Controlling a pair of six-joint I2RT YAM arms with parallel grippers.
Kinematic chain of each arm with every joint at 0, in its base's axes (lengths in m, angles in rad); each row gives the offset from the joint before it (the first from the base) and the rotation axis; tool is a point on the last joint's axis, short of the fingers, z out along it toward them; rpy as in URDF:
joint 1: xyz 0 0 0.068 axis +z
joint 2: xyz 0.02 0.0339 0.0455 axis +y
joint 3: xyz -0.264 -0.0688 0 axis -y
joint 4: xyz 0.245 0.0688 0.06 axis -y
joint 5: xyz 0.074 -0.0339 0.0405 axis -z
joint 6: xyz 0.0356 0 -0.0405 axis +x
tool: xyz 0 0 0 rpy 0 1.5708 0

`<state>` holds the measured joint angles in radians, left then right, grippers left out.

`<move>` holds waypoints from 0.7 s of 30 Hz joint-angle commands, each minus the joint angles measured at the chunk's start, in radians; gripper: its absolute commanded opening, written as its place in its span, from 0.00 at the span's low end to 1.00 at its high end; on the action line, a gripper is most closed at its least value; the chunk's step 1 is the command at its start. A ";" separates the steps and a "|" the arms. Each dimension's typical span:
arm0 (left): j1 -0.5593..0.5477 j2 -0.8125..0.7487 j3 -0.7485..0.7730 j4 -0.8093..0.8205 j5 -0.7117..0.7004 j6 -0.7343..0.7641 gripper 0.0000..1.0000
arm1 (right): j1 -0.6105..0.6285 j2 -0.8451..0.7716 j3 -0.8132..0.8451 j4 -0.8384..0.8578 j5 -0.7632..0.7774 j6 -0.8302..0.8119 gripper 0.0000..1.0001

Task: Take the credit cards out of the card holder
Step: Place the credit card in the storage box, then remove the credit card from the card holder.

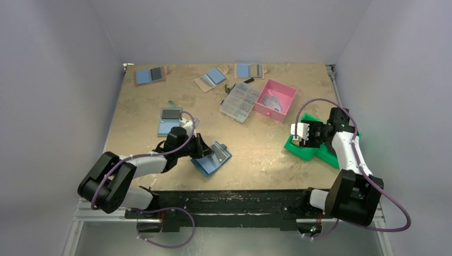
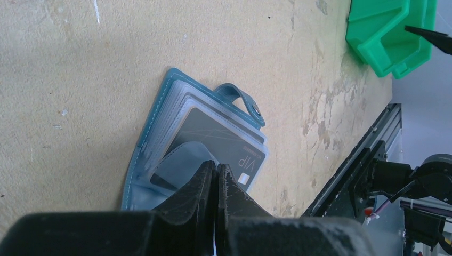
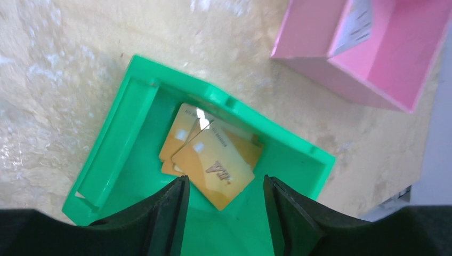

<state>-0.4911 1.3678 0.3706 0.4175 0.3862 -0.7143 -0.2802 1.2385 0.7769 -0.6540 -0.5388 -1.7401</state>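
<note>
The card holder [image 1: 214,158] lies open on the table at front centre. In the left wrist view it [image 2: 160,114] shows a teal edge, a snap strap and clear sleeves, with a dark credit card marked VIP [image 2: 221,143] in a sleeve. My left gripper [image 1: 203,149] [image 2: 217,167] is shut, its tips pinching the top clear sleeve. My right gripper [image 1: 295,136] [image 3: 226,184] is open and empty above a green bin [image 1: 305,151] [image 3: 122,133], where gold credit cards [image 3: 216,160] lie stacked.
A pink box [image 1: 276,100] [image 3: 373,53] and a clear parts organizer [image 1: 240,102] stand at back centre. A blue holder with a black panel [image 1: 171,120] lies behind the left arm. Three more holders [image 1: 150,75] [image 1: 212,79] [image 1: 249,71] line the far edge. The green bin also shows in the left wrist view [image 2: 389,37].
</note>
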 commanded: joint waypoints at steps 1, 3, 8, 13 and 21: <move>0.005 -0.003 0.041 -0.023 0.041 0.017 0.00 | -0.001 -0.042 0.167 -0.256 -0.141 -0.011 0.62; 0.005 -0.007 0.047 -0.054 0.042 0.031 0.00 | -0.001 -0.041 0.219 -0.415 -0.249 -0.050 0.72; 0.005 0.006 0.081 -0.106 0.051 0.050 0.00 | 0.096 -0.009 0.214 -0.682 -0.575 -0.195 0.96; 0.005 0.057 0.161 -0.123 0.077 0.057 0.00 | 0.417 0.029 0.188 -0.411 -0.628 0.295 0.88; -0.027 0.190 0.298 -0.067 0.120 0.015 0.00 | 0.616 0.077 0.157 0.188 -0.346 1.100 0.66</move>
<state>-0.4953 1.5124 0.5995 0.2821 0.4622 -0.6884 0.3145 1.2774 0.9203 -0.7509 -0.9730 -1.0718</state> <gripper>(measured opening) 0.027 0.775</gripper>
